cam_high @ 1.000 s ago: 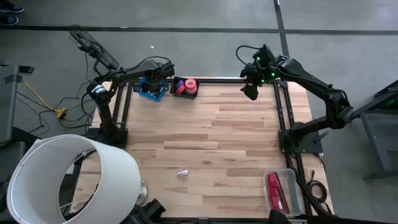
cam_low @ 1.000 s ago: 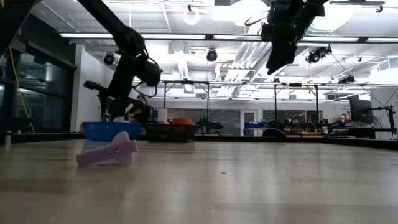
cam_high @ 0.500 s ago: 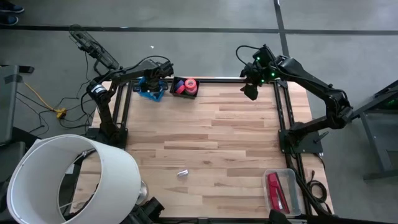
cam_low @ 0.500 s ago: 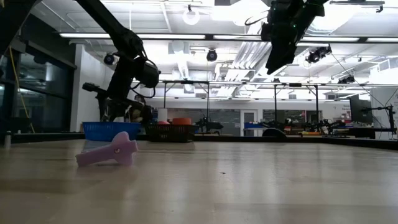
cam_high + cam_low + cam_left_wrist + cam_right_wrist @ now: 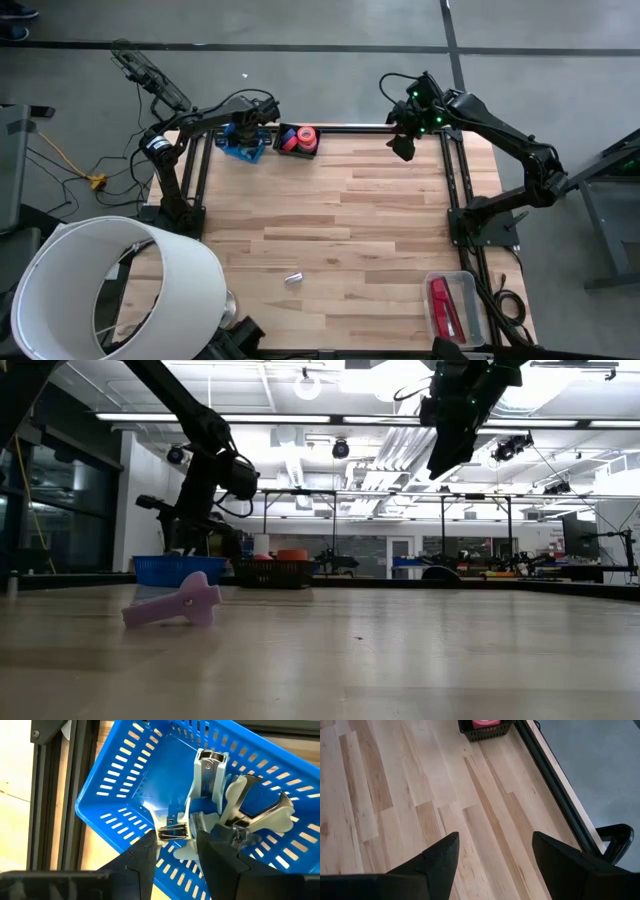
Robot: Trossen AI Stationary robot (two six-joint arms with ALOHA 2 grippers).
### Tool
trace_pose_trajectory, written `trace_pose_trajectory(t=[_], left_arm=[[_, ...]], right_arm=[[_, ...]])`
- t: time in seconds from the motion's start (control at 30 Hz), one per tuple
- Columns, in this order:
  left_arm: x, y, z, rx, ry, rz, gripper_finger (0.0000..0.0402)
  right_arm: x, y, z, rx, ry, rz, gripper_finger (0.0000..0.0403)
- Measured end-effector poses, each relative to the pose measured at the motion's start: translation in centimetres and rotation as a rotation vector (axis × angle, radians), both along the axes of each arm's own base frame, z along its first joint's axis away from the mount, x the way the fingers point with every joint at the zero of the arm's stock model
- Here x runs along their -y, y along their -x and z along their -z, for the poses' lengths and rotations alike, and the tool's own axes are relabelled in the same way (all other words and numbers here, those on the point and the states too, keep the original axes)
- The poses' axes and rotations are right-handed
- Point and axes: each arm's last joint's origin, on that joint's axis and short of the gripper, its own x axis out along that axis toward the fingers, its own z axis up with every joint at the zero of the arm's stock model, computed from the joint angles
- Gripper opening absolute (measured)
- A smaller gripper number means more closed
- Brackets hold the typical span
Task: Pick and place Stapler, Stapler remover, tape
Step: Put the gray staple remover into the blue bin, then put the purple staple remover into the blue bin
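My left gripper (image 5: pixel 245 136) (image 5: pixel 176 832) reaches down into the blue basket (image 5: pixel 115 785) (image 5: pixel 238 152) at the table's far left and is opening around a white-handled staple remover (image 5: pixel 205 785). More removers (image 5: pixel 260 815) lie in that basket. One staple remover (image 5: pixel 293 279) (image 5: pixel 175 603) lies flat on the table near the near edge. Tape rolls (image 5: pixel 303 136) sit in a black basket (image 5: pixel 289 143) (image 5: pixel 485 729). The red stapler (image 5: pixel 443 305) lies in a clear bin at the near right. My right gripper (image 5: pixel 403 148) (image 5: pixel 495 836) hangs open, high over the far right. My left gripper opens its two fingers on either side of the staple remover, coming from above into the basket. The remover's white body stretches ahead of the fingers over the basket floor. I cannot tell whether it rests on the other removers.
A large white lamp shade (image 5: pixel 110 290) covers the table's near left corner. The clear bin (image 5: pixel 468 300) stands at the near right edge. Black frame rails (image 5: pixel 455 180) run along the right and far sides. Bare wood (image 5: pixel 350 210) fills the middle.
My left gripper has stayed in place over the blue basket, only opening its fingers. Nothing else has moved.
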Motion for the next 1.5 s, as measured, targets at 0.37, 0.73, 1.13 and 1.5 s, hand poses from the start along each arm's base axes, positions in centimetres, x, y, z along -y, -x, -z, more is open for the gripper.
trace_pose_trajectory(t=[0.37, 0.73, 1.13, 1.5], left_arm=[[-0.5, -0.3, -1.4, -0.02, -0.023, 0.05, 0.0148], [-0.5, -0.6, -1.9, 0.005, 0.001, 0.079, 0.0281], [1.7, -4.8, -4.9, 0.043, 0.005, 0.395, 0.0294], [7.4, -8.0, -5.6, 0.079, 0.233, 0.789, 0.0294]], right_arm=[[-0.1, 0.1, 0.0, -0.006, -0.007, 0.0, 0.0243], [-0.1, 0.1, 0.1, -0.016, -0.018, 0.0, 0.0243], [-0.2, 0.2, 0.2, -0.02, -0.021, 0.0, 0.0243], [-0.2, 0.2, 0.2, -0.02, -0.022, 0.0, 0.0243]])
